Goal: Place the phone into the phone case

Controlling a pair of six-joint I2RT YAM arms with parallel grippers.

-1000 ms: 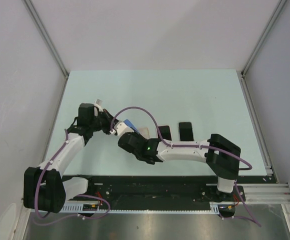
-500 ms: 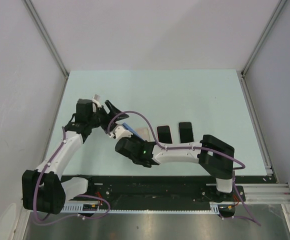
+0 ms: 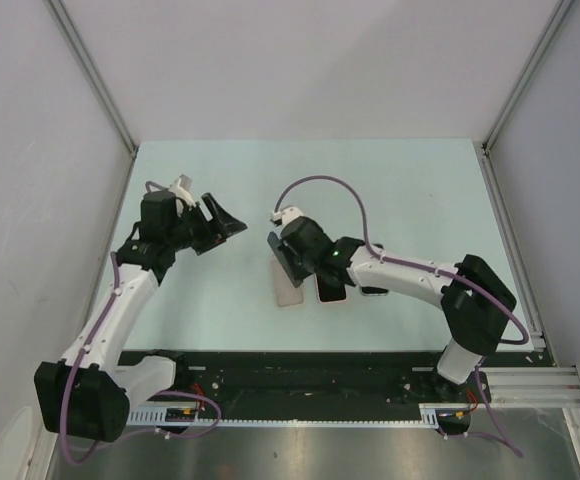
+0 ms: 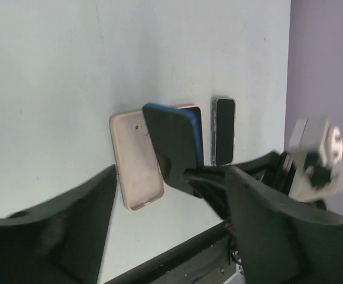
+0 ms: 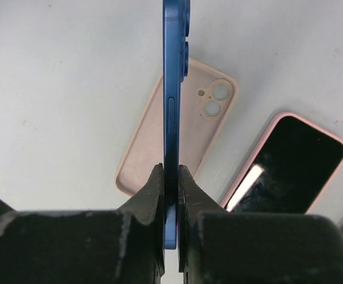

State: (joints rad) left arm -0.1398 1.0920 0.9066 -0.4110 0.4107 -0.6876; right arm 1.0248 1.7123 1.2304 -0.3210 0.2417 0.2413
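The blue phone is held on edge at the centre of the right wrist view, its lower end clamped tight between the jaws of the right gripper. Its lens bumps are at the top of the frame, facing right. Directly beneath it the empty beige phone case lies on the table, apparently open side up, with its camera cut-out toward the upper right. A cased phone with a dark screen lies just beside it at the right. The left gripper is spread wide and empty, well apart at the upper left of the overhead view.

For a clean seating, the phone should be laid flat with the lenses down and matched to the cut-out end. One long edge should be tucked under the case lip first, and the rest then pressed in. The case looks light and is likely to slide, so it could be steadied by the free gripper.
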